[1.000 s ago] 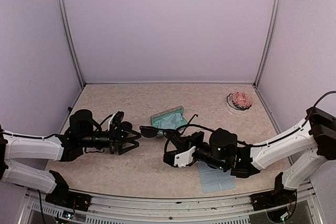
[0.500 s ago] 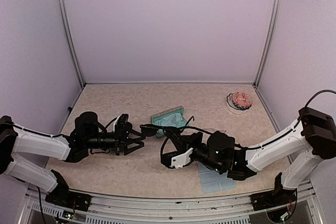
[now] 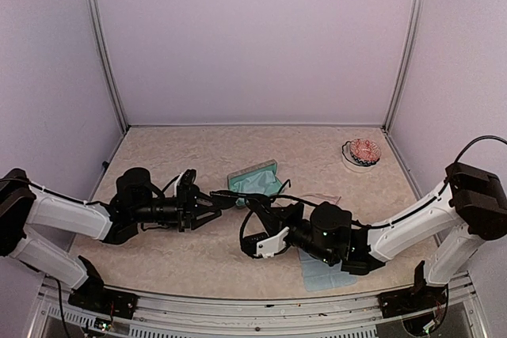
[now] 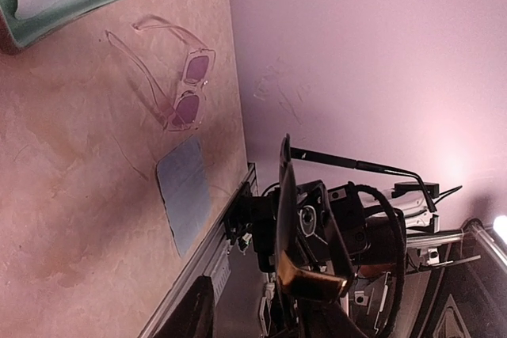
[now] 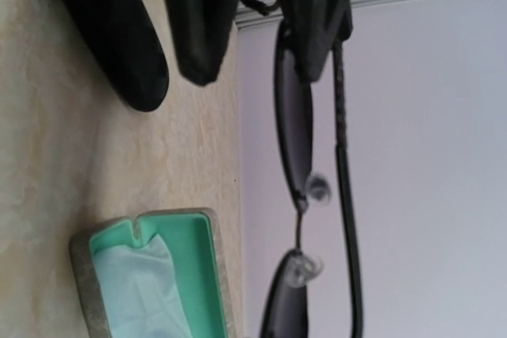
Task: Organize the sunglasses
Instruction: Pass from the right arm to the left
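Observation:
Above the table hang the dark wire-framed sunglasses [image 3: 230,197], with my right gripper [image 3: 257,215] shut on their right end. My left gripper [image 3: 214,208] comes in from the left. Its jaws stand open on either side of the left lens [image 4: 283,203], one finger close against it and a gap at the other. In the right wrist view the dark sunglasses [image 5: 293,116] run up into the left gripper's dark fingers [image 5: 198,13]; my own right fingers are out of that frame. The clear pinkish sunglasses [image 4: 188,89] lie unfolded on the table, faint in the top view [image 3: 323,197].
A grey case with teal lining [image 3: 255,180] lies open behind the held pair, a pale cloth inside it [image 5: 135,298]. A blue-grey cloth [image 3: 326,271] lies under the right arm near the front edge. A small patterned bowl [image 3: 363,150] stands at the back right.
My left gripper has moved right to the dark sunglasses and narrowed its jaws around the left lens. The right gripper has shifted slightly left and nearer, still holding the pair.

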Tool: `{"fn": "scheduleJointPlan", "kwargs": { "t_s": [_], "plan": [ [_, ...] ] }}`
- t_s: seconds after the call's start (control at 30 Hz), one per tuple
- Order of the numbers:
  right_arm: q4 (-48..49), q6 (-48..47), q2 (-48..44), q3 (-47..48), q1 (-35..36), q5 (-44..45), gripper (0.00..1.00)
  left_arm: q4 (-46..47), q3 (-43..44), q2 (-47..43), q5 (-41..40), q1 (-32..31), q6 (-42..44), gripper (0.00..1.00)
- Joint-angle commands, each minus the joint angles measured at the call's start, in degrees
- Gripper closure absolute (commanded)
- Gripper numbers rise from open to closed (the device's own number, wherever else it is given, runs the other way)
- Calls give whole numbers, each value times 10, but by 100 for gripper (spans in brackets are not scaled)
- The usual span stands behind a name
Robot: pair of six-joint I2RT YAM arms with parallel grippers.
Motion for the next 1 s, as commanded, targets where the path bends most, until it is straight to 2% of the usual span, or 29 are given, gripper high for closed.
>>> {"fn": "scheduleJointPlan", "kwargs": {
  "t_s": [0.0, 0.27, 0.4, 0.53, 0.77, 0.97],
  "plan": [
    [17, 13, 5, -5, 7, 2, 100, 24, 14, 8, -11, -4, 1, 66],
    [10, 21, 9, -1, 8, 3, 100, 35, 17, 20, -6, -4, 0, 79],
    [0, 26, 9, 2, 9, -2, 100, 44, 17, 26, -1, -4, -2, 92],
    [-6, 29, 9, 5, 11, -1, 100, 46, 16, 26, 0, -4, -2, 100],
    [-10, 37, 15, 7, 14, 5, 100, 40, 13, 17, -2, -4, -4, 100],
    [-3, 44, 15, 4, 23, 7, 74, 32, 7, 6, -10, 2, -4, 100]
  ]
}}
